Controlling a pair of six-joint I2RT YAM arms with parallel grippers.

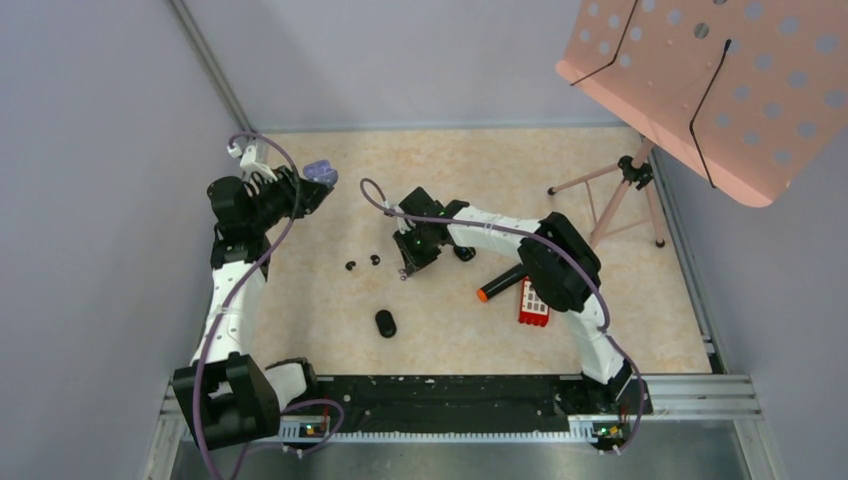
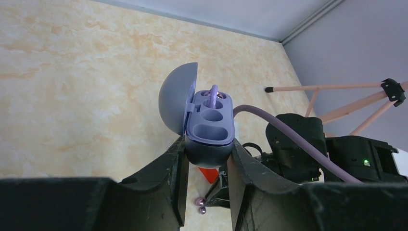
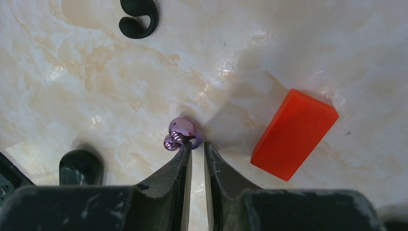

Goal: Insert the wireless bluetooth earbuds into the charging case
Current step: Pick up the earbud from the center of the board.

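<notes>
Pinch tiny glossy purple earbud (image 3: 182, 133), likely light and slippery, across its round body, lying on pale marbled table (image 3: 96, 72) against narrowly parted, empty right gripper (image 3: 197, 146), for open lilac plastic charging case (image 2: 210, 126) clamped in left gripper (image 2: 208, 147)

- lavender rounded plastic charging case (image 2: 209, 130): lid flipped open, held up in the air, pinched by its lower half in the left gripper (image 2: 208, 144). Something purple sits in the far well.
- shiny purple earbud (image 3: 182, 132): lying loose on the table (image 3: 96, 86).
- small black hook-shaped bud (image 3: 137, 19): flat on the table, well apart from the purple one.
</notes>
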